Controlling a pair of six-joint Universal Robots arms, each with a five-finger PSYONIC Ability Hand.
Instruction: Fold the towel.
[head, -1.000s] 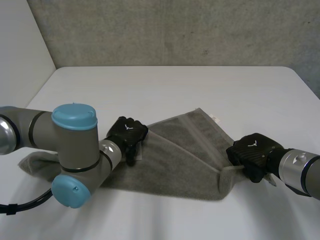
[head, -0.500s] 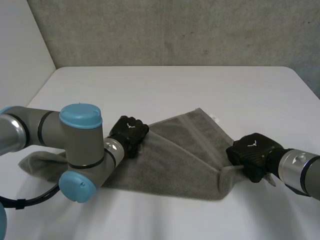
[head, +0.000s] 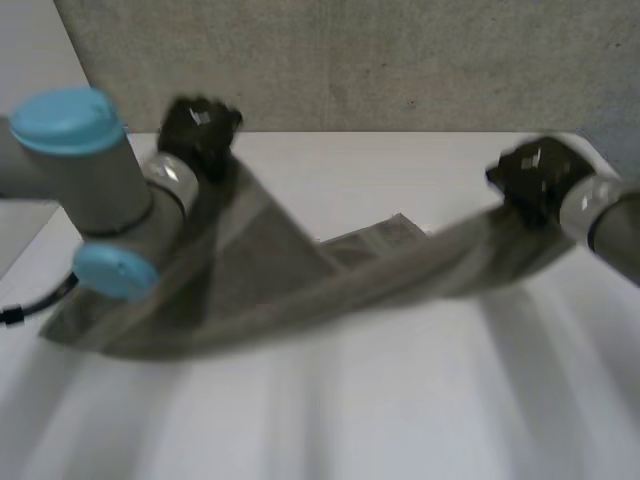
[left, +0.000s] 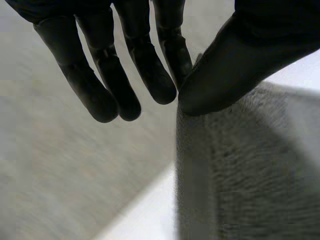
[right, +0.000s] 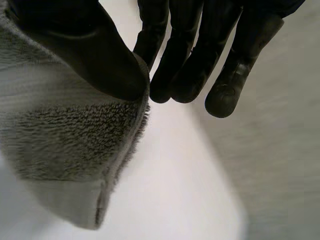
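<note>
Head view: towel (head: 300, 292) spans left hand (head: 199, 126), right hand (head: 532, 172)

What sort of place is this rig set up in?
Probably a lab or test bench: a plain white table, a rough grey wall behind it, and a grey towel pinched by the left robot hand and right robot hand.

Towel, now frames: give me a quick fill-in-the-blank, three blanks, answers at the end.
1. The left hand pinches the towel between a finger and its ____.
2. The right hand pinches the other end, and the towel sags ____ the two hands.
3. The table below is ____ in colour.
Missing words: thumb; between; white.
</note>
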